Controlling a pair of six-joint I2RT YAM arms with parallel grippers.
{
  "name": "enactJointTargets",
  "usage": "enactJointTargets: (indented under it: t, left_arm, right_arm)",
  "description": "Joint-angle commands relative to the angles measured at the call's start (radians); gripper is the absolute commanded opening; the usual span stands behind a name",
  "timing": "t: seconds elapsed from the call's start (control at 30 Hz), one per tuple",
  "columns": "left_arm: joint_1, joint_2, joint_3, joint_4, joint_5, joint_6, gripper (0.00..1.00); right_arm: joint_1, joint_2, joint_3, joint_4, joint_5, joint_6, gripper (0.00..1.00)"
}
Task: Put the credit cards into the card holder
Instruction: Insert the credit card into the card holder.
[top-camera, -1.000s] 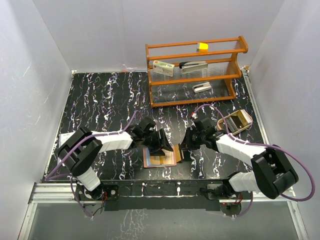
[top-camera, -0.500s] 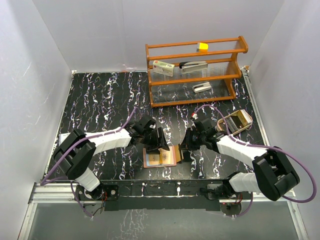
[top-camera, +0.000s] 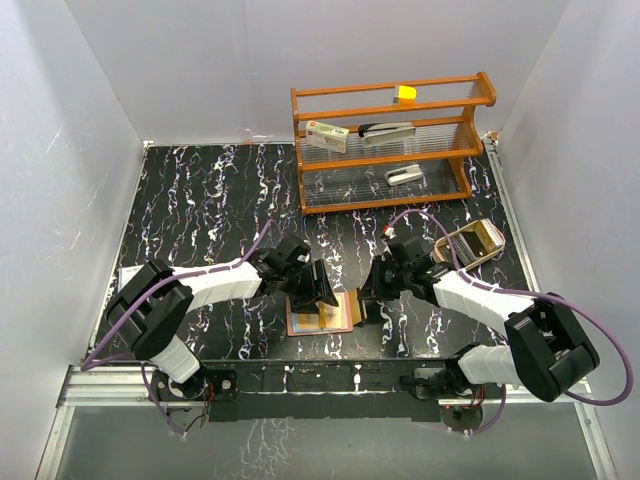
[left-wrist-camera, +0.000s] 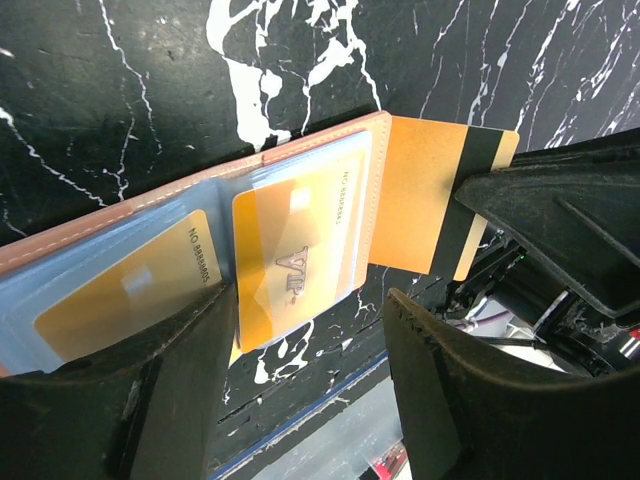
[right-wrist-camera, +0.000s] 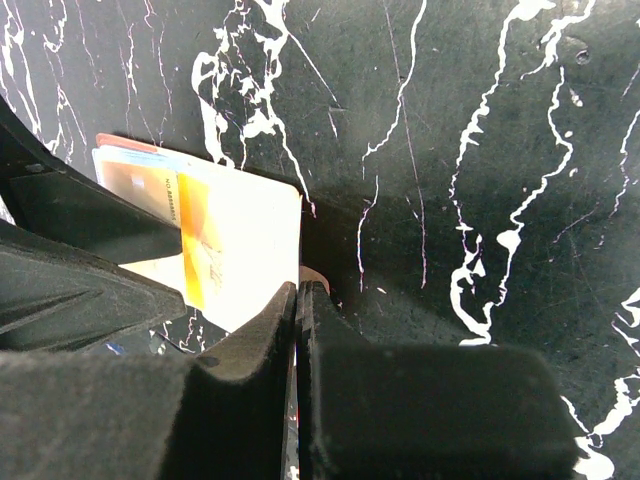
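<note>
One big black table w/ white streaks (top-camera: 200, 200), & one orange wooden rack (top-camera: 390, 150) at the back. Two arms.

The left gripper (top-camera: 318, 288) hangs low over the holder, jaws part open, holding nothing (can't tell if it's pushing down). The right gripper (right-wrist-camera: 300, 292) has its jaws squeezed tight on a card's edge.

One flat reddish-brown fold-open card holder (top-camera: 310, 322) lies open in the middle, near the front edge.

Cards: 3 orange plastic ones, no blue one in sight. The first orange card (left-wrist-camera: 130, 290) & second orange card (left-wrist-camera: 300, 250) sit in see-through pockets. The striped orange card (left-wrist-camera: 420, 190) only meets the holder's side edge, and most of it sticks out.

So abt 2 of 3 done, I think. This one needs sliding in.
</note>
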Motion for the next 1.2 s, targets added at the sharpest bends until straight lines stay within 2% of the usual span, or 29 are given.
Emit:
enactJointTargets:
  t: [0.0, 0.47, 0.8, 0.97, 1.17]
  left_arm:
    - [-0.01, -0.004, -0.024, 0.072, 0.055, -0.038, 0.58]
    - [-0.011, 0.041, 0.031, 0.166, 0.062, -0.035, 0.57]
    - [-0.003, -0.013, 0.054, 0.053, 0.012, 0.011, 0.58]
    - [0.029, -0.071, 0.074, -0.041, -0.021, 0.053, 0.62]
    - [0.128, -0.134, 0.03, -0.063, 0.014, 0.077, 0.63]
  right_arm:
    - [0.006, -0.016, -0.011, 0.049, -0.004, 0.011, 0.0]
    - [0.019, -0.031, -0.02, 0.073, -0.013, 0.042, 0.0]
    - [0.01, -0.108, 0.069, -0.106, 0.14, -0.055, 0.0]
    - [0.009, -0.155, 0.12, -0.162, 0.135, -0.061, 0.0]
    - [0.037, -0.162, 0.14, -0.132, 0.063, -0.002, 0.0]
